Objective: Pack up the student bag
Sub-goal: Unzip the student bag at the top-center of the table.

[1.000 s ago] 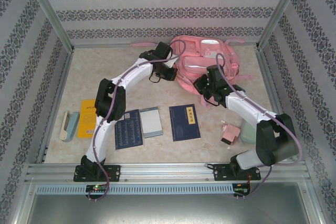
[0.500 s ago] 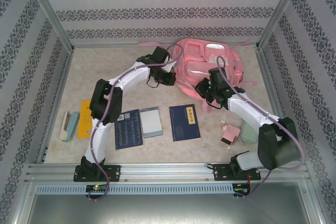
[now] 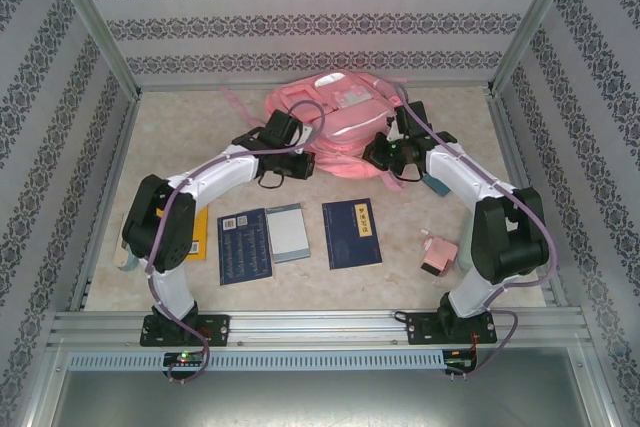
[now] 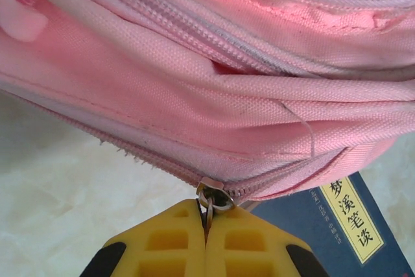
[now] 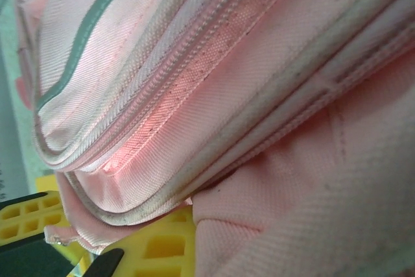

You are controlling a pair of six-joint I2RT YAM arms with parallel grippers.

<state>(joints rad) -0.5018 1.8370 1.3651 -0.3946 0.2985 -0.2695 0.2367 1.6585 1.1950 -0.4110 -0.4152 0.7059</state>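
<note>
The bag (image 3: pixel 335 107) lies slumped at the 12 o'clock end of the desk (image 3: pixel 180 137), and both arms reach into its near edge. The left pincer (image 4: pixel 207 217) is closed on the zip pull (image 4: pixel 213 198), its yellow fingers (image 4: pixel 168 241) pressed flat together around the small metal tab, at the bag's 7 o'clock. The right pincer (image 5: pixel 71 251) is clamped on a fold of the bag's rim at about its 5 o'clock.

This looks like a bracing hold. One side pins the fabric taut so the other can run the zip along its track. A blue book (image 3: pixel 352 232) and a notebook (image 3: pixel 287 232) lie unpacked at the bag's 6 o'clock, so I judge the job to be opening a compartment, not closing one.

Much is unclear. The bag's mouth is not visible, so I cannot tell how far this zip stands open. The right wrist view is too close to say which seam is gripped. An orange book (image 3: pixel 200 230) at 8 o'clock is half under the left arm. A teal thing (image 3: pixel 436 185) is partly hidden behind the right arm. The pink item (image 3: pixel 437 255) at 4 o'clock is too small to name.
</note>
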